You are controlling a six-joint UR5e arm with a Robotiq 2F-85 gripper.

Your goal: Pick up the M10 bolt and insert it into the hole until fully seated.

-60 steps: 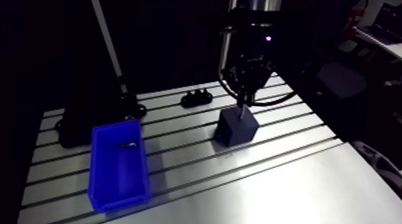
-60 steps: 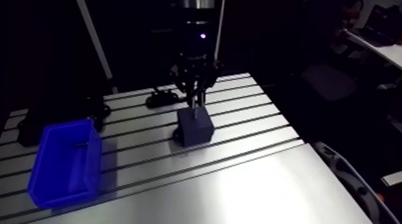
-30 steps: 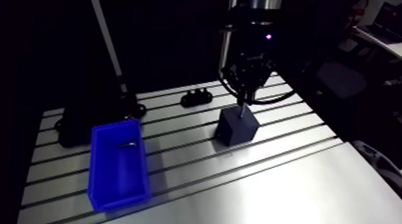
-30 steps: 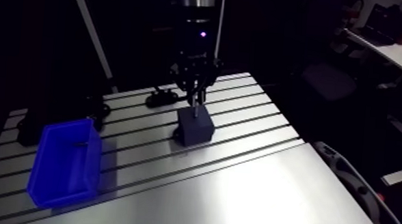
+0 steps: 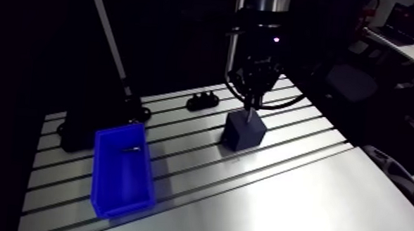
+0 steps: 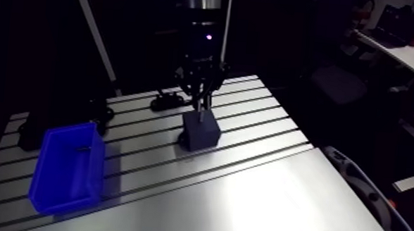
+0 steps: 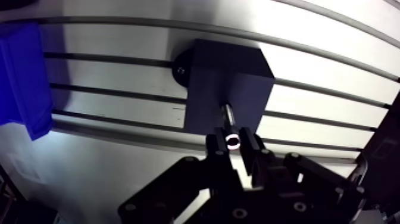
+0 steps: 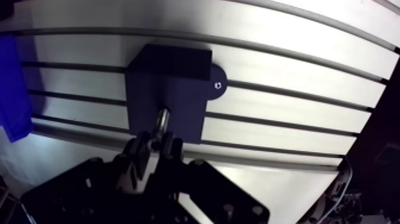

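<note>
A dark cube-shaped block [image 5: 244, 130] stands on the slotted table [image 5: 302, 195]; it also shows in the wrist view [image 7: 226, 83]. My gripper [image 7: 233, 143] hangs straight above it, shut on the M10 bolt [image 7: 228, 118]. The bolt's head sits between the fingertips [image 7: 215, 146], and its shaft points down at the block's top face. The bolt's tip reaches the top face; I cannot tell how deep it sits in the hole. In the arm view the gripper [image 5: 253, 98] is just over the block with the bolt [image 5: 251, 115] as a thin bright pin.
A blue bin [image 5: 122, 170] sits on the table's left side with a small dark part [image 5: 132, 148] inside. A black fixture [image 5: 202, 99] lies behind the block, and a dark base [image 5: 82, 125] stands at the back left. A screwed foot [image 7: 180, 68] holds the block down.
</note>
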